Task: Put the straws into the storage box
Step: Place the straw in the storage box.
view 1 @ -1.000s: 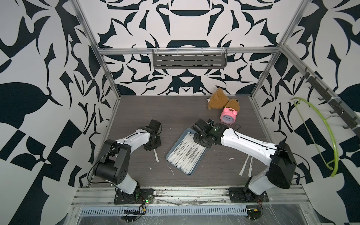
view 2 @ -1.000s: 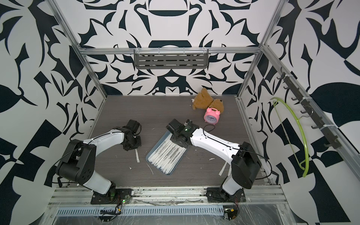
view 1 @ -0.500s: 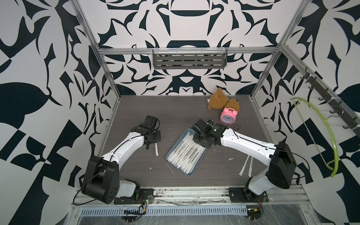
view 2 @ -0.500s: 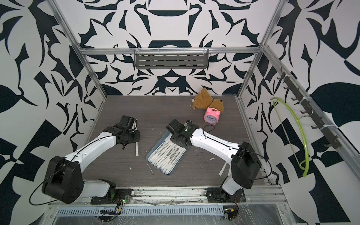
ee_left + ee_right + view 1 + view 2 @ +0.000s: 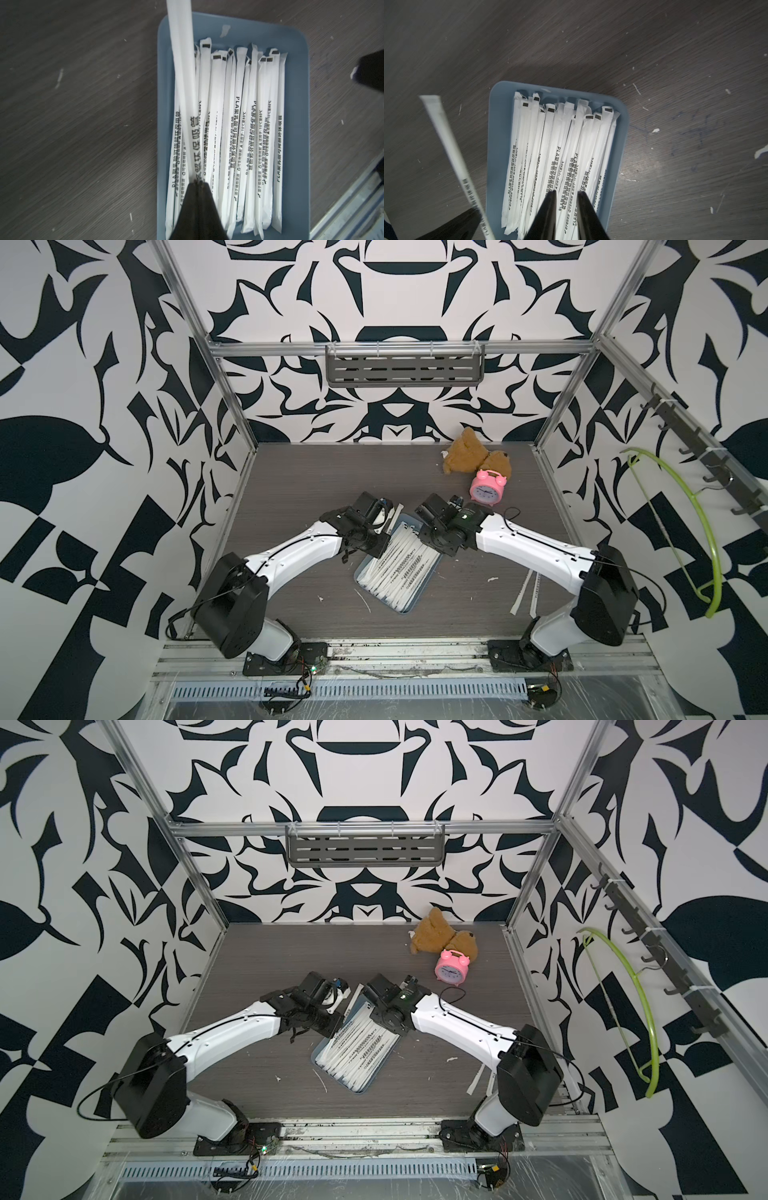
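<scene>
The storage box is a shallow blue-grey tray in mid-table, with several white printed straws lying lengthwise in it. My left gripper is shut on one straw near its printed middle and holds it above the box's left side. That straw sticks out past the far rim. My right gripper hangs over the box's far end, fingers a narrow gap apart, with nothing clamped between them.
Two long white sticks lie on the table by the right arm's base. A thin bent white sliver and small scraps lie near the box. A pink alarm clock and a brown plush toy sit at the back right.
My left arm has swung right from the table beside the box, carrying the straw up and over the box. The right arm has barely moved.
</scene>
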Available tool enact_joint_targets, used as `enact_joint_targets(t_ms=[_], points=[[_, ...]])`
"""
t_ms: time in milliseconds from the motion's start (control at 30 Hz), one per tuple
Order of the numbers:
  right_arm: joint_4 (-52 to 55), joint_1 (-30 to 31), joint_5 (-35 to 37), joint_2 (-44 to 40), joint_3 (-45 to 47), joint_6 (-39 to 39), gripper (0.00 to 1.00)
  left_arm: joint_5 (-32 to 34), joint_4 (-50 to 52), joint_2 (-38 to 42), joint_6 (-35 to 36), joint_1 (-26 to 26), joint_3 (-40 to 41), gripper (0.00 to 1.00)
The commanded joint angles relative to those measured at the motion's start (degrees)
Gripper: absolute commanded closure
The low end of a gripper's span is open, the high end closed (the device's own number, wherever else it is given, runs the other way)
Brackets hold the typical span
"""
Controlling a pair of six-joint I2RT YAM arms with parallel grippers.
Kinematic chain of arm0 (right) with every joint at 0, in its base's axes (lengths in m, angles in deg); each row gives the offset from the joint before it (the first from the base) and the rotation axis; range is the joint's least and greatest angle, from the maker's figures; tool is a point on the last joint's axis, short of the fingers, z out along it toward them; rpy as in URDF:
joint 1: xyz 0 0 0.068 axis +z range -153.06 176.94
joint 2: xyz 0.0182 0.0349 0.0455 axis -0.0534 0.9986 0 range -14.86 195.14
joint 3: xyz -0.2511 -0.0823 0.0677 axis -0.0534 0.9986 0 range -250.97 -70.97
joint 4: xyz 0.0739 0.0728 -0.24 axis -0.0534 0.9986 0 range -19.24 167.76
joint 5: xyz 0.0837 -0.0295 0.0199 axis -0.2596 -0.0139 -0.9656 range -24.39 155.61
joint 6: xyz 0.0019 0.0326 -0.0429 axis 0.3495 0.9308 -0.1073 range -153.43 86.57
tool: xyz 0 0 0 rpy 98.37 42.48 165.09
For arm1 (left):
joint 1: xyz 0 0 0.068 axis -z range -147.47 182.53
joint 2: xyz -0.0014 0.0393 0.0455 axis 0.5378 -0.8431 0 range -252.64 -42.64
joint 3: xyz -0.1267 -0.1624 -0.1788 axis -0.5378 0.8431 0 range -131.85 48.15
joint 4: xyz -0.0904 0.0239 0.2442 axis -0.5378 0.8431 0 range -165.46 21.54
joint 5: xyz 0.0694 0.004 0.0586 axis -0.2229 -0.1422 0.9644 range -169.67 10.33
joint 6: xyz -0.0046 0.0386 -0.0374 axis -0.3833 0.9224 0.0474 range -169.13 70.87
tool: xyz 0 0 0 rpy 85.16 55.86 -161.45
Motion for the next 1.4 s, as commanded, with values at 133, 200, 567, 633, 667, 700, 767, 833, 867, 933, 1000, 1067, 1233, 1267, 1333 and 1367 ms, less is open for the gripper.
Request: enact_joint_targets(t_ms=[133,200,567,633,667,700,767,833,867,933,1000,1067,1233,1267,1333,1367], points=[[1.7,-1.3,2.8,-3.7,1.1,-0.2,0.76,1.2,7.0,-8.4,7.2,2.7,-6.2,1.0],[1.5,-1.4,2.8,-3.6,1.3,-0.3,0.76,2.9,9.1,-9.9,8.5,3.6,-7.1,1.0],[0.7,-1.4,1.9,-2.4,0.8,-0.7,0.77,6.1,13.8,-13.3,8.6,4.2,-8.2,1.0],[0.9,-1.4,1.8,-2.3,0.6,-0.9,0.77,6.9,14.4,-14.1,8.1,4.2,-9.3,1.0],[1.1,-1.4,1.8,-2.2,0.5,-1.0,0.77,7.1,14.5,-14.3,7.8,4.2,-9.7,1.0],[1.2,-1.4,1.8,-2.2,0.4,-1.1,0.77,7.3,14.5,-14.3,7.4,4.2,-10.1,0.99],[1.4,-1.4,2.0,-2.3,0.2,-1.3,0.77,7.3,14.5,-14.3,6.9,4.2,-10.5,0.94],[1.7,-1.4,2.2,-2.3,0.2,-1.4,0.77,7.0,14.4,-14.1,6.1,4.1,-10.8,0.9],[1.7,-1.5,2.2,-2.4,0.2,-1.5,0.77,6.9,14.4,-13.9,5.8,4.0,-11.0,0.88],[2.0,-1.6,2.4,-2.3,0.2,-1.9,0.77,7.2,14.5,-13.4,5.1,3.9,-11.2,0.84],[2.3,-1.9,2.4,-2.3,0.3,-2.7,0.77,7.1,14.6,-12.5,4.5,3.6,-11.4,0.82],[2.8,-2.5,2.2,-2.7,0.2,-4.5,0.77,6.7,14.8,-11.1,4.2,3.2,-12.0,0.79],[5.7,-6.6,2.5,-7.1,2.9,-11.6,0.77,7.1,14.1,-5.4,4.3,1.3,-12.9,0.67],[6.8,-8.3,2.4,-8.7,4.0,-13.3,0.76,7.4,13.6,-3.9,4.4,0.6,-12.9,0.6],[8.7,-12.1,1.3,-11.6,6.6,-16.6,0.76,8.5,10.6,-0.4,4.2,-0.8,-11.2,0.47],[9.1,-15.1,-0.2,-13.2,8.1,-18.8,0.76,9.3,8.1,1.9,3.9,-1.5,-9.5,0.41]])
